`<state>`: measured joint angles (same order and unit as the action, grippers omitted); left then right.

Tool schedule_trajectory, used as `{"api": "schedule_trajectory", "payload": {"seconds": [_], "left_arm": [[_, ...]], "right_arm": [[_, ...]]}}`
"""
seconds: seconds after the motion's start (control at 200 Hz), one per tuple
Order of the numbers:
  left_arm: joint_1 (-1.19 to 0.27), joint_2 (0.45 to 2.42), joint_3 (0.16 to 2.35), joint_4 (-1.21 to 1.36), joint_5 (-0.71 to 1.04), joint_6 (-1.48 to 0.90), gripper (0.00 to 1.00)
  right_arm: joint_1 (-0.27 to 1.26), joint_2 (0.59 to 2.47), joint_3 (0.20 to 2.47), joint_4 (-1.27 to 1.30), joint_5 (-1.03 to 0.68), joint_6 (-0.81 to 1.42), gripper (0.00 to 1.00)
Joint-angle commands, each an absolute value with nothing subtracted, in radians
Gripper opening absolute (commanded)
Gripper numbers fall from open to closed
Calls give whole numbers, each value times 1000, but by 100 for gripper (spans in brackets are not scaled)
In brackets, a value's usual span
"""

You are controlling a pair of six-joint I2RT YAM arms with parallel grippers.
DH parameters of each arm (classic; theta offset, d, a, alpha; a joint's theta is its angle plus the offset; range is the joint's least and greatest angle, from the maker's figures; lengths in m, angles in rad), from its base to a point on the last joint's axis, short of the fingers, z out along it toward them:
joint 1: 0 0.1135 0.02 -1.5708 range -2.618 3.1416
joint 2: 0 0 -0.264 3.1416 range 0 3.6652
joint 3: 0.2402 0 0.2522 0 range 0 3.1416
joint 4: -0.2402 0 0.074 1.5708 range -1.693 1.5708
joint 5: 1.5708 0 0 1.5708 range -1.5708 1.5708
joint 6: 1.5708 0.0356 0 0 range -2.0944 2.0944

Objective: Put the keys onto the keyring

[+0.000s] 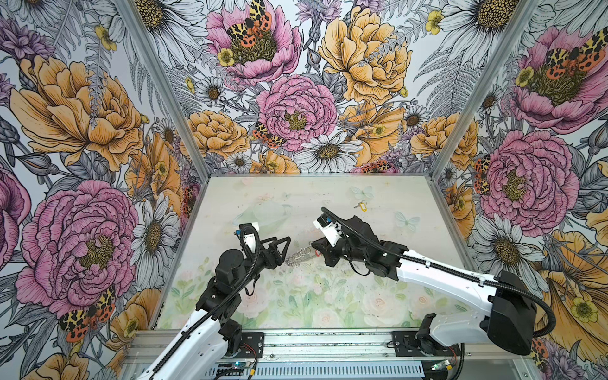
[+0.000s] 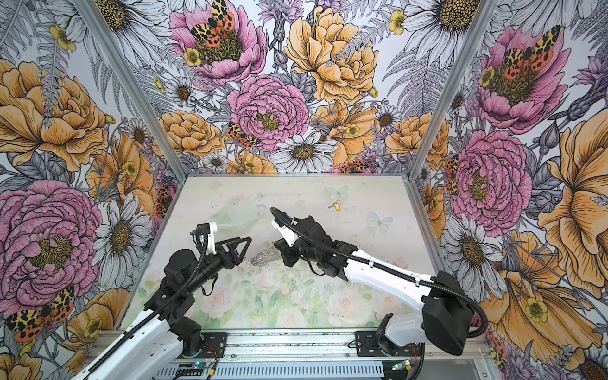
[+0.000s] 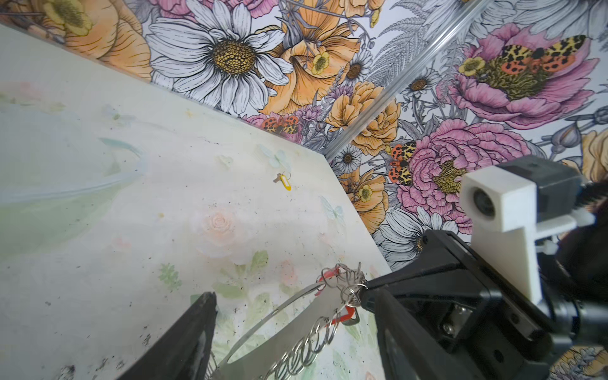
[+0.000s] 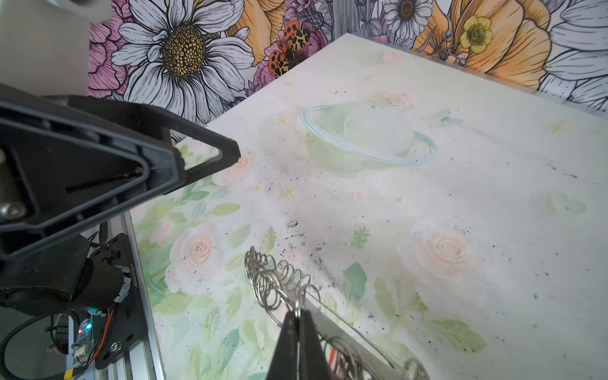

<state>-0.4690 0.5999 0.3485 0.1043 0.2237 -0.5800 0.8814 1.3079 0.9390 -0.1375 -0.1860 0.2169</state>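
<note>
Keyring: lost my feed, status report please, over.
Right gripper shut on keyring. Left gripper open, jaws just short of its other end. Yellow-tag key loose on table, far right. Nothing in the way.

The keyring (image 1: 297, 255) sits near the middle of the table (image 1: 279, 194), between the two grippers. Its left end lies just outside the parted fingers of the left gripper (image 1: 285, 250), and its right end is pinched in the right gripper (image 1: 312, 245). A hanging key (image 3: 342, 317) dangles at that right end. A loose key (image 1: 360, 205) lies on the table well behind them, toward the far right corner.
</note>
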Motion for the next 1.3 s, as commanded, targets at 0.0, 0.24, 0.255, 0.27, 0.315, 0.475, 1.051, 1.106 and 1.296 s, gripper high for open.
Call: {"api": "schedule_trajectory", "payload": {"seconds": [0.0,0.24,0.255,0.27,0.315,0.475,1.051,1.106,1.296], "left_arm": [[-542,616,352,227,246,-466,75],[-689,630,382,234,197,-253,70],[-690,631,382,235,200,-248,70],[-690,631,383,234,203,-244,70],[-691,635,385,236,213,-233,68],[-694,657,393,239,271,-217,56],[-813,656,392,238,241,-95,43],[-813,658,389,239,226,-101,46],[-817,651,372,244,271,-106,47]], "right_arm": [[871,1221,910,-83,-240,179,0],[854,1110,866,-103,-316,124,0],[853,1106,864,-105,-323,122,0],[854,1102,864,-107,-331,120,0],[849,1090,864,-113,-352,115,0],[835,1051,854,-139,-402,94,0],[798,974,798,-136,-589,3,0],[799,974,795,-124,-601,5,0],[799,986,790,-98,-622,13,0]]}}
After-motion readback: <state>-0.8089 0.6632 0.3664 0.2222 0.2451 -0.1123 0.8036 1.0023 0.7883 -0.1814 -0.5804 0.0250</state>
